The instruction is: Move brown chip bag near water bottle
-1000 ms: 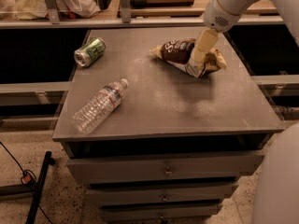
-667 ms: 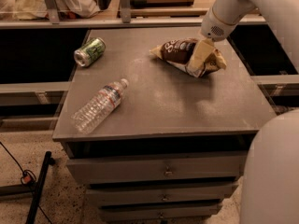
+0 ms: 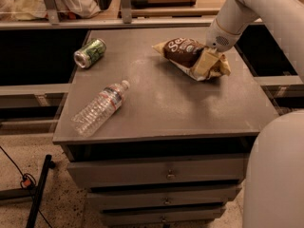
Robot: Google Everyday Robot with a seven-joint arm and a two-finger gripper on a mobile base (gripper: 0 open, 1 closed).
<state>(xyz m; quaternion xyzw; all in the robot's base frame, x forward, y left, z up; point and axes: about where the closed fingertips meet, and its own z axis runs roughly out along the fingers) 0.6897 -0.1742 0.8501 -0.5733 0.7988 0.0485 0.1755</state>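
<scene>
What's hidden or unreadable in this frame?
Camera view, the only one:
- brown chip bag: its right end is hidden by the gripper, which is down over it.
- water bottle: label text too small to read.
- green can: brand too small to read.
- arm: cut off by the top and right edges.

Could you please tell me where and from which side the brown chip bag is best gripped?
Probably from above, pinching across its short width near the tan end. The brown chip bag lies flat on the cabinet top with its long axis slanting, so its sides offer little. The gripper sits over that end.
</scene>
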